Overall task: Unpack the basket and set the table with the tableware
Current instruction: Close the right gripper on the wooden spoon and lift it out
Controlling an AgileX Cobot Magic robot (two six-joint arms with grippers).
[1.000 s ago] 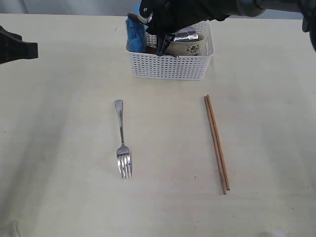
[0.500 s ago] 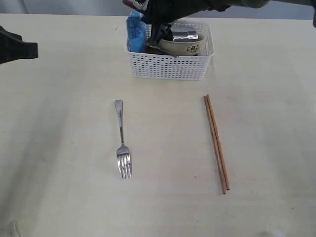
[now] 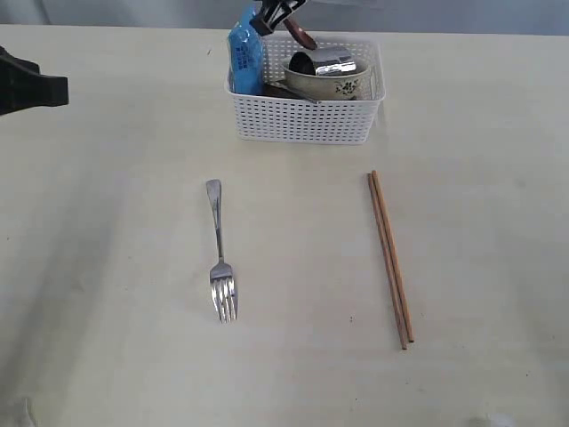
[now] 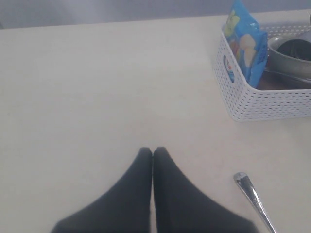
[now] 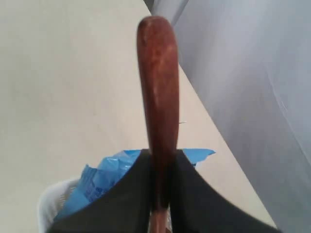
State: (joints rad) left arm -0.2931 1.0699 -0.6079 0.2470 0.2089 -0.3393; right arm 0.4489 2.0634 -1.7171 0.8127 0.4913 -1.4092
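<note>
The white basket [image 3: 302, 120] stands at the back of the table [image 3: 116, 267], with the cream floral bowl [image 3: 342, 86] and the steel mug [image 3: 324, 64] inside it. My right gripper [image 3: 283, 12] hangs above the basket's left end, shut on the red-brown wooden spoon [image 3: 303, 37]. In the right wrist view the spoon [image 5: 158, 82] sticks out past the gripper [image 5: 160, 155]. A steel fork [image 3: 220, 253] and brown chopsticks [image 3: 389, 258] lie on the table in front. My left gripper [image 4: 152, 151] is shut and empty, high over the table left of the basket [image 4: 262, 102].
A blue snack packet [image 3: 244, 55] stands upright in the basket's left end, right under the held spoon; it also shows in the wrist views [image 4: 245, 43] [image 5: 104, 179]. The left arm's dark body [image 3: 31, 84] sits at the left edge. The fork's handle tip [image 4: 250, 191] lies well away from my left gripper.
My right gripper has risen out of the basket with the wooden spoon, leaving most of the arm beyond the top of the exterior view. The left arm has not moved.
</note>
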